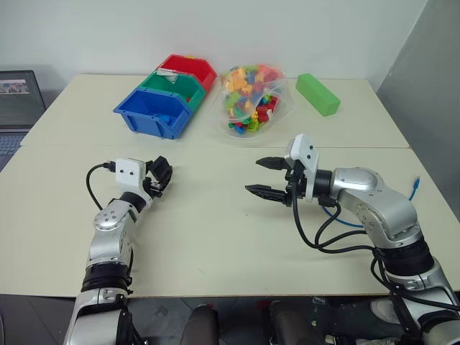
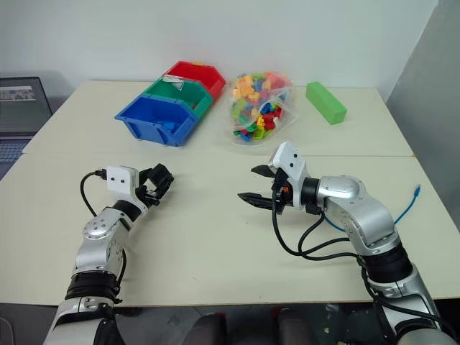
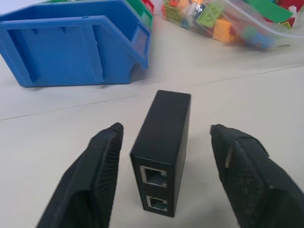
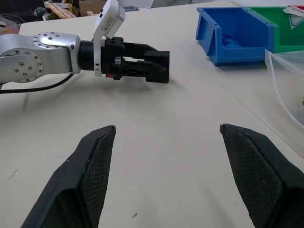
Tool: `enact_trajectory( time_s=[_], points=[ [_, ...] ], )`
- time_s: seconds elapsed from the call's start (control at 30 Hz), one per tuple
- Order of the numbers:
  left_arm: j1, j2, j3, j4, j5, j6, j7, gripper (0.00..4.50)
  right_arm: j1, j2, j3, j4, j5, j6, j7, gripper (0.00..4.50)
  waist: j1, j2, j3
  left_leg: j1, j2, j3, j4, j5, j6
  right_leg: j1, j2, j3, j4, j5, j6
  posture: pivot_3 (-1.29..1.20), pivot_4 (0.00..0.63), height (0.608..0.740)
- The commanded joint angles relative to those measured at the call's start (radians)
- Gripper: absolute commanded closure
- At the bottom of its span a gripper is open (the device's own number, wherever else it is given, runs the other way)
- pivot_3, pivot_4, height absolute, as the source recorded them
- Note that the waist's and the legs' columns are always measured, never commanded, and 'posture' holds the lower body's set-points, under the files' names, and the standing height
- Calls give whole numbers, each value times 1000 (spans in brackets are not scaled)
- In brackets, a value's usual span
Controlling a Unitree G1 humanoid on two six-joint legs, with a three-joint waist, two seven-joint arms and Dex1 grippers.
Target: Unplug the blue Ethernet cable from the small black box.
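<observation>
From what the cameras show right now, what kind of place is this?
Probably a robotics lab or test bench: plain tables hold stacked blue, green and red storage bins, a clear bag of toy bricks, and a laptop at the edge.

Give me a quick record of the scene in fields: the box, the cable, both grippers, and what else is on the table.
small black box: stands on the table between the left gripper's fingers, not clamped; both ports empty
blue Ethernet cable: lies unplugged near the table's right edge, behind the right arm
left gripper: open around the box
right gripper: open, empty, pointing toward the left gripper
bins: blue bin, green bin, red bin in a row at the back
other items: bag of coloured bricks, green block
task state: cable appears already out
</observation>
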Motion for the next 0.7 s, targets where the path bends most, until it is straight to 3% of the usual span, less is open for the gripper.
enact_trajectory(
  time_s=[0.03, 0.1, 0.3, 0.43, 0.5, 0.7],
  points=[
    [20, 7, 20, -55, -11, -3, -1, 454, -13, -6, -11, -27, 0, -11, 13, 764, 0, 0, 0, 0, 0, 0, 0, 0, 0, 0, 0, 0, 0, 0, 0, 0, 150, 740],
    [40, 13, 18, -80, -7, 0, -4, 52, -11, -9, -10, -29, -1, -12, 15, 764, 0, 0, 0, 0, 0, 0, 0, 0, 0, 0, 0, 0, 0, 0, 0, 0, 150, 740],
    [152, 68, 34, -266, -18, 108, -10, 7, 26, -51, -15, -51, -10, -16, 38, 764, -1, 0, 0, 0, 0, 0, 0, 0, 0, 0, 0, 0, 0, 0, 0, 0, 150, 740],
    [271, 187, 59, -508, -59, 207, -106, 7, 103, -130, -83, -68, 11, -55, 86, 764, -1, 0, 0, 0, 0, 0, -1, 0, 0, 0, 0, 0, -1, 0, 0, 0, 150, 740],
    [306, 244, 83, -566, -51, 238, -121, 7, 121, -156, -118, -49, 13, -84, 99, 764, -1, 0, 1, 0, 0, 1, -1, 0, 0, 0, -1, 1, 0, 0, 0, 0, 150, 740],
    [429, 430, 212, -693, -229, 414, -354, 7, 151, -282, -243, 43, 42, -116, 195, 764, -2, 0, 1, 2, 0, 1, -1, 0, 0, 1, -1, 1, -1, -3, 5, 0, 150, 740]
  ],
)
